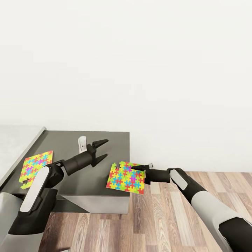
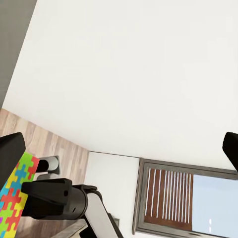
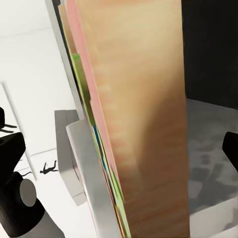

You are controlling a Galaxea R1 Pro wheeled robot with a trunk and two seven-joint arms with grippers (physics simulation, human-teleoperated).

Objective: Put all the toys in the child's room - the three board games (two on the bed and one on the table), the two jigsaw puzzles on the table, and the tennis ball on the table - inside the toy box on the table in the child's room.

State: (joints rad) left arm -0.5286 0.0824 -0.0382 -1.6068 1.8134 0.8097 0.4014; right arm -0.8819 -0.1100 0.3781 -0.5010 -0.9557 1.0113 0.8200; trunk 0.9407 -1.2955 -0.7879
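right black gripper (image 1: 139, 168) clamped on flat multicoloured jigsaw puzzle (image 1: 126, 176) at dark grey table (image 1: 105, 140) corner (nearly level) | left black gripper (image 1: 101, 149) spread wide, holding nothing | second multicoloured puzzle (image 1: 35, 166) flat on table's left

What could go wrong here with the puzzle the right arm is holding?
The right gripper pinches the jigsaw puzzle only at one edge, above the table corner, so it might slip and drop to the floor. The open left gripper is close; the arms might collide.
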